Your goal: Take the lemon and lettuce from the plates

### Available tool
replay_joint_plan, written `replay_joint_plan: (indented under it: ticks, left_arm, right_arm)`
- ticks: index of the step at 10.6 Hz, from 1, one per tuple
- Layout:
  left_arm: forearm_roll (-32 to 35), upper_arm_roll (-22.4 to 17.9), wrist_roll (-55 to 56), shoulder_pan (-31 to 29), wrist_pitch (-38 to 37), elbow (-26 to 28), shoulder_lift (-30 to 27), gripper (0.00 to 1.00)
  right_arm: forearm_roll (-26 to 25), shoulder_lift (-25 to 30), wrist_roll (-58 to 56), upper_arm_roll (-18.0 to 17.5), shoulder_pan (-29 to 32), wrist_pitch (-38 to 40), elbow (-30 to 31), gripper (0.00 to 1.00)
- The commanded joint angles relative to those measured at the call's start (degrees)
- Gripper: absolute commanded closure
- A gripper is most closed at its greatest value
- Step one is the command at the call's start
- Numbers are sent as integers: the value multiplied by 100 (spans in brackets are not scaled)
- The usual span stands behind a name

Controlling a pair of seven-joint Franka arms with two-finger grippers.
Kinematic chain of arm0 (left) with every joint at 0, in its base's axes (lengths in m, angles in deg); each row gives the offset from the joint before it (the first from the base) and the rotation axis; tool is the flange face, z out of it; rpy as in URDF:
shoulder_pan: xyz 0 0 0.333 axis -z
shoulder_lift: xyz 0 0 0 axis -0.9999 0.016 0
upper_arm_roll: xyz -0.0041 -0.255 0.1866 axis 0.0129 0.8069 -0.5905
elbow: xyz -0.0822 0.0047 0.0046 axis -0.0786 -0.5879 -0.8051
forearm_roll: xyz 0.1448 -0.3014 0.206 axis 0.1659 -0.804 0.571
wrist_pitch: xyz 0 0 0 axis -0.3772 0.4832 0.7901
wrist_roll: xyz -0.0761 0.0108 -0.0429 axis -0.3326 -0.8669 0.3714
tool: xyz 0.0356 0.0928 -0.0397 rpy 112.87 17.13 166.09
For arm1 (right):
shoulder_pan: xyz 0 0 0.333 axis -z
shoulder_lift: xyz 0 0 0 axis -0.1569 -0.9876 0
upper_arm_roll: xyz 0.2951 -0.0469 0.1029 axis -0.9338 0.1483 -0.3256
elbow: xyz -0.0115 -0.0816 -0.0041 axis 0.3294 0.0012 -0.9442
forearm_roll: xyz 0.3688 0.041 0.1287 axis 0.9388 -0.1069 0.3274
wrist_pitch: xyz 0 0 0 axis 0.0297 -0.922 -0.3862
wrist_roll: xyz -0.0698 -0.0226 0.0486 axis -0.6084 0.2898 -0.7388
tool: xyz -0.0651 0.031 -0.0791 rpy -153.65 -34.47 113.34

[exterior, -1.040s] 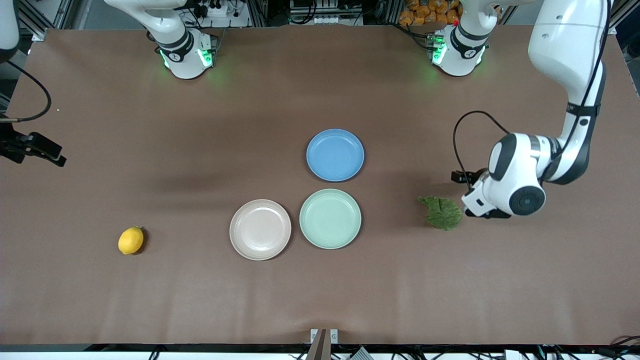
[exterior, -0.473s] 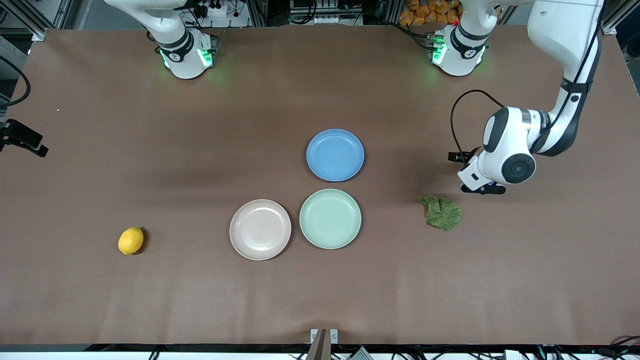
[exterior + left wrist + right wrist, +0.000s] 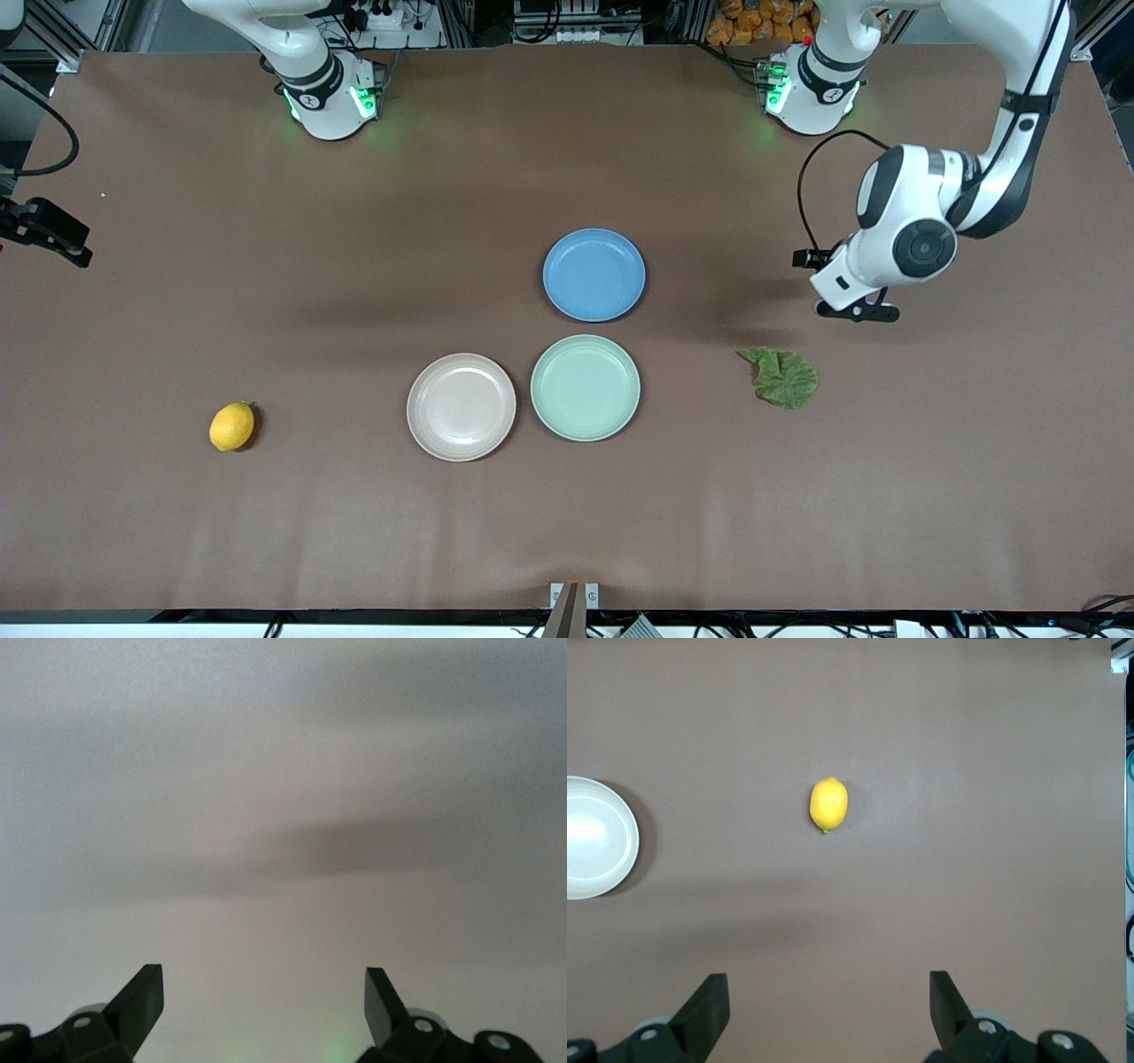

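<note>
Brown bench (image 3: 266, 532) with matte cover, faint creases running across it. Blue plate (image 3: 594, 275) lies flat near bench middle, nothing on it. Orange packets (image 3: 753, 22) piled above bench top edge, toward left arm's end. Cables and power strip (image 3: 381, 16) above bench top edge, toward right arm's end. Small metal bracket (image 3: 573, 595) at bench edge nearest front camera.

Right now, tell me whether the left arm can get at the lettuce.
Probably yes. The left gripper hangs open over bare table beside the lettuce, which lies flat on the table with nothing on it or around it; the mint plate sits well apart.
</note>
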Motion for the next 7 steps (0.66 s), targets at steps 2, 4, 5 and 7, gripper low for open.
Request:
replay_joint_plan:
  ticks: [2, 4, 5, 7]
  left_arm:
    - [32, 60, -12, -81, 265, 720, -920, 0]
    - [23, 69, -12, -73, 264, 783, -1150, 0]
    - [-38, 60, -12, -73, 264, 757, -1299, 0]
    - [-56, 69, -64, -64, 264, 424, -1440, 0]
  right_arm:
    - [719, -17, 28, 72, 147, 417, -151, 0]
    - [1000, -17, 10, 81, 200, 417, -151, 0]
    - [992, 9, -94, 64, 200, 504, -151, 0]
    - [931, 9, -192, 73, 217, 505, -151, 0]
